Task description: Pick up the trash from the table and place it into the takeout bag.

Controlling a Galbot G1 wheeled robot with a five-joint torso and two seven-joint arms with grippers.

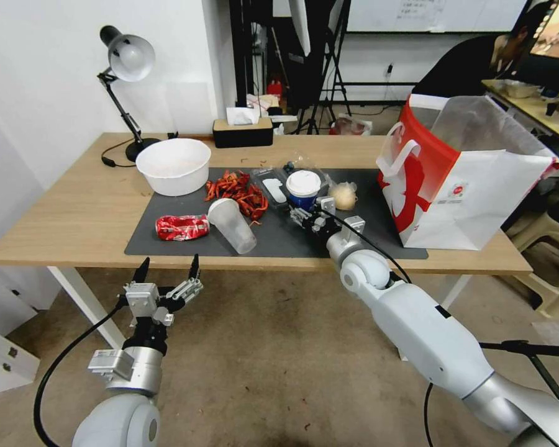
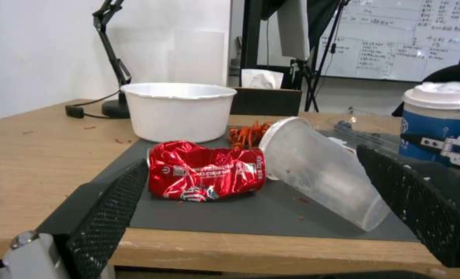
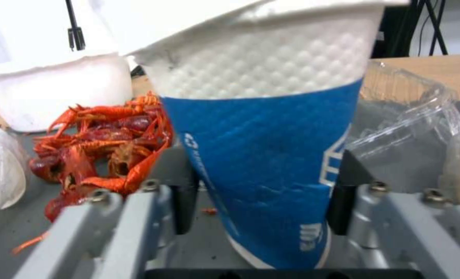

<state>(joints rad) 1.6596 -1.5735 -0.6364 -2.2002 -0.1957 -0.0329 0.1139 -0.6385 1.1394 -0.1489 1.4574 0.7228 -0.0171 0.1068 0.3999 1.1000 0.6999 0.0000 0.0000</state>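
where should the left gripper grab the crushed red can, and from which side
Grip the red can across its narrow crumpled middle, coming from the table's near edge: it lies on its side, long axis along that edge, with the open left gripper already facing it.

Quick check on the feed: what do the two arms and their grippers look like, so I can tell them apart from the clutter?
Both arms are glossy white shells with silver-grey joint rings and a black cable looped outside. The left gripper has a pale grey metal body and two slim black, pointed fingers; its pads are black with a fine dotted texture. The right gripper has the same grey, screw-studded body with black pads.
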